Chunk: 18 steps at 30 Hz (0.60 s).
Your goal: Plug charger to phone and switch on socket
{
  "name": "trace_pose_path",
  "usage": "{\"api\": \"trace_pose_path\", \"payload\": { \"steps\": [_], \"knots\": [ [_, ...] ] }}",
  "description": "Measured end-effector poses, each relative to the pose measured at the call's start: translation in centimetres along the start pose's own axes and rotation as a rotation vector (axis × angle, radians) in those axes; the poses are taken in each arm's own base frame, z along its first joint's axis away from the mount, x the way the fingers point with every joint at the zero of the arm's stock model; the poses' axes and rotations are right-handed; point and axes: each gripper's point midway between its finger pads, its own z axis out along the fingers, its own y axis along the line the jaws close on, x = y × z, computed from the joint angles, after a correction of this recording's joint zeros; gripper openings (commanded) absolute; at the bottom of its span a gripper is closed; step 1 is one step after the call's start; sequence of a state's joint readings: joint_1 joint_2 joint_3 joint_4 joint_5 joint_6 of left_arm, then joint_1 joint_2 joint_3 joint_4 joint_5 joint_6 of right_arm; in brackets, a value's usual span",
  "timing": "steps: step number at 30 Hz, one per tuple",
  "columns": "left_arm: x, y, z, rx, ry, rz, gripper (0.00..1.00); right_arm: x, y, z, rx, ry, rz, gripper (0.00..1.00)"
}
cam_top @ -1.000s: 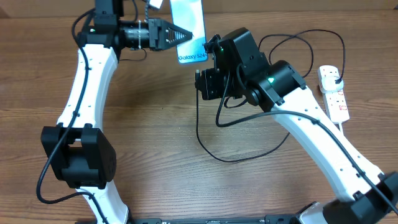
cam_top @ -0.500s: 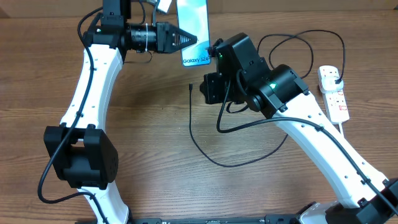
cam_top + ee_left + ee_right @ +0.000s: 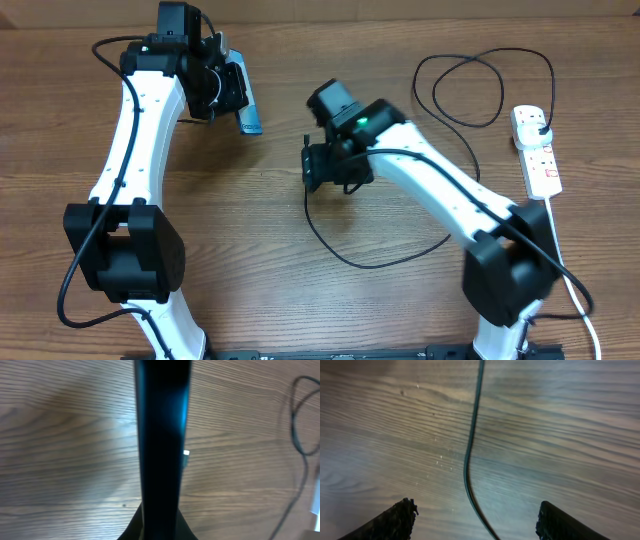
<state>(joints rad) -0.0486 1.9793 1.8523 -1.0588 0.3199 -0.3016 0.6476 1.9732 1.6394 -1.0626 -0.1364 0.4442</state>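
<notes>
The phone (image 3: 250,117) hangs edge-on at the back left, my left gripper (image 3: 233,95) shut on it. In the left wrist view the phone (image 3: 162,435) is a dark upright bar rising out of the shut left gripper (image 3: 161,527). The charger (image 3: 330,245) lies looped on the table, its connector tip (image 3: 306,140) free on the wood. Its far end is plugged into the white socket (image 3: 537,150) at the right. My right gripper (image 3: 318,172) hovers open over the cable just below the tip. In the right wrist view the charger (image 3: 469,460) runs on the table between the spread fingers (image 3: 395,520) of the right gripper (image 3: 480,521).
The socket's thick white cord (image 3: 570,275) runs down the right edge of the wooden table (image 3: 230,230). A loop of the black cable (image 3: 480,90) lies at the back right, next to the socket.
My right gripper has opened and let the cable go, moving straight down over it. The left arm has swung the phone left and turned it edge-on.
</notes>
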Motion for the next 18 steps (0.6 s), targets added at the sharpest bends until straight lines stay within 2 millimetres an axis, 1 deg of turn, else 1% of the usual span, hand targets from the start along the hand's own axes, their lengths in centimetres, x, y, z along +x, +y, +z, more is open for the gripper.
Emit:
{"api": "trace_pose_path", "payload": {
  "steps": [1, 2, 3, 7, 10, 12, 13, 16, 18],
  "knots": [
    [-0.1, 0.4, -0.1, -0.015, -0.004, -0.008, 0.04, 0.1, 0.3, 1.2, 0.017, 0.007, -0.009, 0.7],
    [-0.1, 0.7, -0.1, -0.026, -0.005, -0.015, 0.04, 0.4, 0.4, 2.1, 0.04, 0.014, -0.009, 0.59],
    [-0.1, 1.3, -0.2, -0.044, -0.004, -0.024, 0.04, 0.6, 0.5, 2.7, 0.058, 0.016, -0.006, 0.52],
    [-0.2, 2.4, -0.4, -0.071, -0.004, -0.045, 0.04, 0.9, 0.5, 5.4, 0.115, 0.02, 0.001, 0.51],
    [-0.1, 2.5, -0.5, -0.078, -0.003, -0.047, 0.04, 1.4, 0.3, 6.6, 0.143, 0.039, 0.008, 0.49],
    [-0.1, 2.5, -0.5, -0.078, -0.002, -0.047, 0.04, 1.8, 0.7, 7.2, 0.148, 0.044, 0.011, 0.48],
    [-0.1, 2.5, -0.5, -0.078, -0.002, -0.047, 0.04, 2.0, 1.2, 7.7, 0.146, 0.043, 0.001, 0.46],
    [-0.1, 2.5, -0.5, -0.078, 0.0, -0.048, 0.04, 3.0, 2.0, 9.1, 0.154, 0.06, -0.02, 0.36],
    [0.0, 2.6, -0.5, -0.08, 0.004, -0.049, 0.04, 3.5, 2.1, 9.7, 0.163, 0.073, -0.024, 0.27]
  ]
}}
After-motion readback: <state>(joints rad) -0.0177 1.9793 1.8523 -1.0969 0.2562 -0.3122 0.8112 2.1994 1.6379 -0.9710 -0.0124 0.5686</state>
